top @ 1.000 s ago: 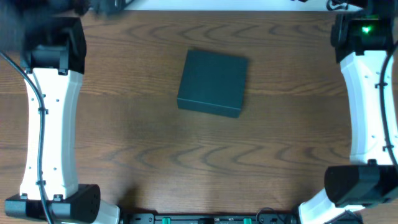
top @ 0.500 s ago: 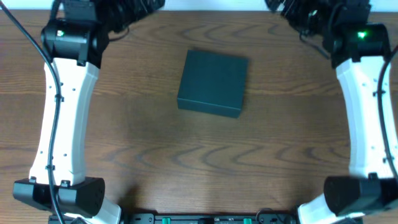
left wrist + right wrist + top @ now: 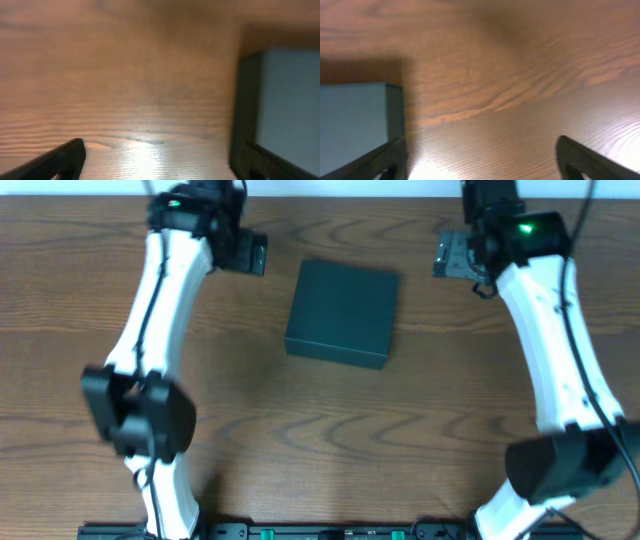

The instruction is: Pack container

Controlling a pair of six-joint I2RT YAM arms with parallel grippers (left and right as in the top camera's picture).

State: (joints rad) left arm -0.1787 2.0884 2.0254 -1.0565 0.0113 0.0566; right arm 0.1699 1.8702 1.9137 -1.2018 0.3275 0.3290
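Note:
The container [image 3: 343, 313] is a dark teal square box with its lid down, lying on the wooden table a little behind centre. My left gripper [image 3: 250, 252] hovers just off its back left corner, and my right gripper [image 3: 455, 258] just off its back right corner. In the left wrist view the container [image 3: 285, 100] fills the right side, and my left gripper [image 3: 160, 167] is open over bare wood. The right wrist view has the container [image 3: 352, 125] at the left, with my right gripper [image 3: 482, 162] open and nothing between its fingers.
The brown wooden table [image 3: 330, 440] runs to a white strip [image 3: 330, 188] along its far edge. Both arms' white links [image 3: 150, 330] [image 3: 555, 350] reach up the table's sides from bases at the front edge.
Both arms have swung in from the table's outer sides, bringing their grippers close to the container's back corners. The container has not moved.

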